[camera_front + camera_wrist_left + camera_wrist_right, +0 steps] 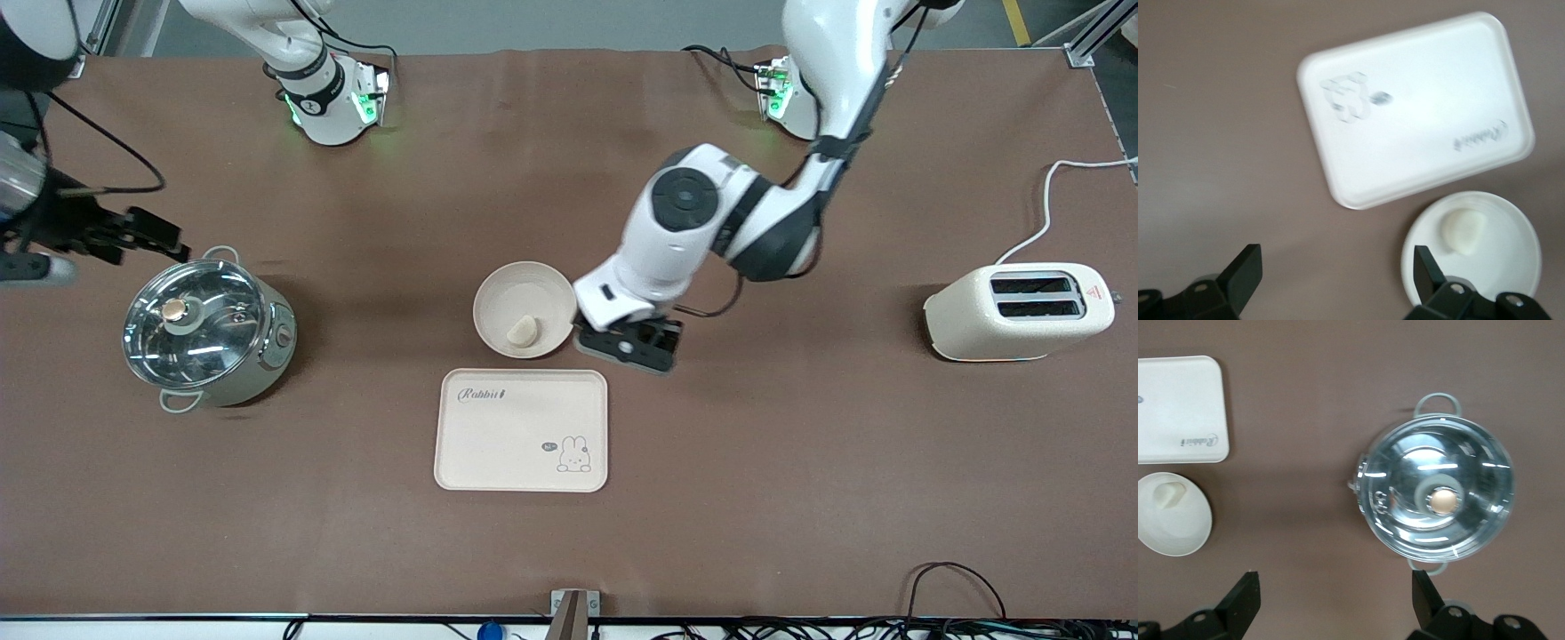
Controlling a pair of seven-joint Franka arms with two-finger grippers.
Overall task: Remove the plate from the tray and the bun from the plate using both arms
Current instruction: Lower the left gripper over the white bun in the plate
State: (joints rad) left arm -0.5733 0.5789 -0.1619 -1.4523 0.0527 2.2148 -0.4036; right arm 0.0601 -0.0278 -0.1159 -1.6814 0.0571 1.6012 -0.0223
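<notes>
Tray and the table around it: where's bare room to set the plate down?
The tray is bare, as is the table between it and the pot or toaster. It is crowded where the left gripper, jaws open, hangs beside the plate holding the bun.

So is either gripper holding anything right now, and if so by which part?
Nothing is held. The left gripper is open beside the plate, and the right gripper is open near the pot.
</notes>
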